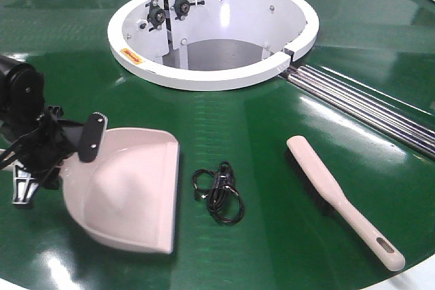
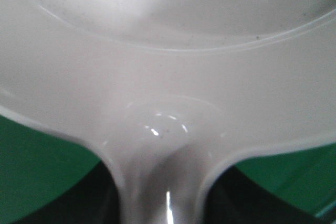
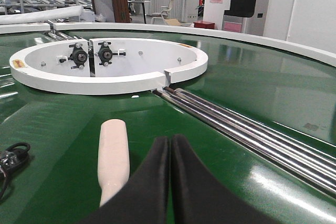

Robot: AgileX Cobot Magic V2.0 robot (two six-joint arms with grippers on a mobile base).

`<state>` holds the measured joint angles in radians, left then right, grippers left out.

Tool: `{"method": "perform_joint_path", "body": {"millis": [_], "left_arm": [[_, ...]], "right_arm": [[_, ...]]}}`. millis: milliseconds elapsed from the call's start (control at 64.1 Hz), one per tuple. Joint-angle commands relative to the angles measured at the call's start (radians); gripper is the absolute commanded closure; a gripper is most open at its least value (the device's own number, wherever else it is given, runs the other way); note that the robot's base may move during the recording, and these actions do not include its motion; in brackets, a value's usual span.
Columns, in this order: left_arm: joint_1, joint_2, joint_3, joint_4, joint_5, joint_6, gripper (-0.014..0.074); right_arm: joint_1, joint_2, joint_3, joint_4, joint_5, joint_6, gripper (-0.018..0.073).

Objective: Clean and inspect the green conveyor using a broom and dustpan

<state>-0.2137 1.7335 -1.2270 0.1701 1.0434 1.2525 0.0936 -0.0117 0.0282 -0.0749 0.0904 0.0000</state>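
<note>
The green conveyor (image 1: 272, 140) fills the front view. On its left lies the pale pink dustpan (image 1: 129, 188), mouth facing right. My left gripper (image 1: 76, 153) is at the pan's back end. In the left wrist view the dustpan's (image 2: 168, 66) handle neck runs down between the dark fingers (image 2: 84, 203), so the gripper is shut on it. The broom (image 1: 333, 195) lies on the belt at the right, handle end toward the front edge. In the right wrist view my right gripper (image 3: 170, 140) is shut on nothing, just right of the broom (image 3: 114, 156). It is out of the front view.
A coiled black cable (image 1: 219, 193) lies between dustpan and broom, also at the left edge of the right wrist view as the cable (image 3: 8, 158). The white ring wall (image 1: 211, 76) surrounds a round opening behind. Metal roller seams (image 1: 367, 106) run to the right.
</note>
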Motion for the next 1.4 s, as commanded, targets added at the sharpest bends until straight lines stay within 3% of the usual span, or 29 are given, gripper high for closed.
{"method": "perform_joint_path", "body": {"millis": [0,125,437,811,1061,1388], "left_arm": [[-0.021,-0.015,-0.076,0.032,0.021,-0.106,0.0604],[-0.058,0.029,-0.138,0.075,0.088,-0.124,0.0604],[-0.126,0.107,-0.154,0.125,0.125,-0.124,0.0604],[-0.128,0.112,-0.154,0.191,0.148,-0.128,0.0604],[-0.128,0.111,-0.154,0.258,0.186,-0.204,0.0604],[-0.130,0.095,-0.154,0.258,0.206,-0.258,0.0604]], "right_arm": [[-0.001,-0.012,0.003,-0.003,-0.070,0.000,0.0568],[-0.001,-0.012,0.003,-0.003,-0.070,0.000,0.0568],[-0.001,-0.012,0.003,-0.003,-0.070,0.000,0.0568],[-0.001,-0.012,0.003,-0.003,-0.070,0.000,0.0568],[-0.001,-0.012,0.003,-0.003,-0.070,0.000,0.0568],[-0.001,-0.012,0.003,-0.003,-0.070,0.000,0.0568]]}}
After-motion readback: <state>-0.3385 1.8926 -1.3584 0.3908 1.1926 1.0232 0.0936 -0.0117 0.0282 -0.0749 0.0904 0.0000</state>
